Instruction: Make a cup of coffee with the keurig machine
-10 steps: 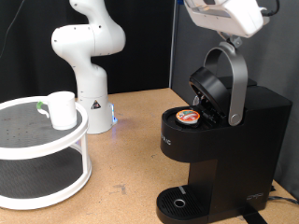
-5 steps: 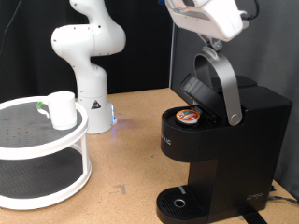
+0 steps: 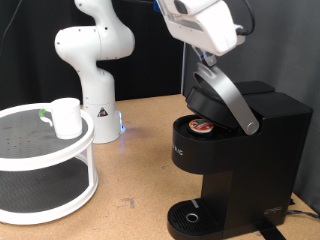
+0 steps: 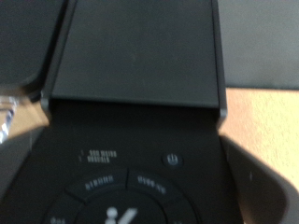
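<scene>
My gripper (image 3: 207,62) on keurig (image 3: 240,150) lid handle (image 3: 228,97), lid half down over pod (image 3: 202,125); finger state: can't tell. Step: closing lid. Needs steady downward push until latch. Cup (image 3: 66,117) sits on white stand (image 3: 45,190), exterior view's left, drip tray (image 3: 192,217) bare.

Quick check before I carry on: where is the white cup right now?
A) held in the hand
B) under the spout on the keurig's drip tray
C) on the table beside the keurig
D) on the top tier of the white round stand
D: the cup sits on the stand's top tier at the exterior view's left; the keurig machine's drip tray is bare.
</scene>
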You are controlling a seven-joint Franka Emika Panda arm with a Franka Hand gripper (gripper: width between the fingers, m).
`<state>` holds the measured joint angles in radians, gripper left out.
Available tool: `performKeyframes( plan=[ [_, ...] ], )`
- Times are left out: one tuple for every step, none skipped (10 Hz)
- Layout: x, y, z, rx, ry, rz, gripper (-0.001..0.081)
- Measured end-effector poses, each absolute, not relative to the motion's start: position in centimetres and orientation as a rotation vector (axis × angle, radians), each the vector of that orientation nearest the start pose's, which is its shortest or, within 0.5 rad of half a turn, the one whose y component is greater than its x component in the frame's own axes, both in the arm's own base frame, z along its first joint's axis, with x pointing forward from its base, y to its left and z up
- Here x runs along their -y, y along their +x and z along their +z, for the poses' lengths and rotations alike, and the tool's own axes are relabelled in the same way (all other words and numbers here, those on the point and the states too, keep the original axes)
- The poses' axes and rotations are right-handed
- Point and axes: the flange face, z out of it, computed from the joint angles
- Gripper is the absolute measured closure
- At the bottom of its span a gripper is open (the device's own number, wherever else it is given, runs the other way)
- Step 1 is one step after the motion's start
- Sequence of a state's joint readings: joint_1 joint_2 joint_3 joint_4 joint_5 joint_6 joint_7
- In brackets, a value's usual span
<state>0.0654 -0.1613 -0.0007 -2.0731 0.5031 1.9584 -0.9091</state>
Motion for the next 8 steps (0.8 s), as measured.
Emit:
performKeyframes(
  plan=[
    [-6.0,51.2,50.9,1.041,-2.536,-0.321,0.0806],
    [-5.6,51.1,50.5,1.039,-2.565,-0.306,0.0806],
    [-5.3,51.1,50.2,1.042,-2.580,-0.295,0.0806],
    [-5.1,51.0,49.9,1.047,-2.592,-0.283,0.0806],
    [-4.6,51.0,49.2,1.053,-2.611,-0.259,0.0806],
    [-4.0,50.9,48.3,1.054,-2.628,-0.233,0.0806],
    [-3.6,50.9,47.5,1.051,-2.637,-0.211,0.0806],
    [-3.4,50.8,46.9,1.046,-2.643,-0.203,0.0806]
  ],
)
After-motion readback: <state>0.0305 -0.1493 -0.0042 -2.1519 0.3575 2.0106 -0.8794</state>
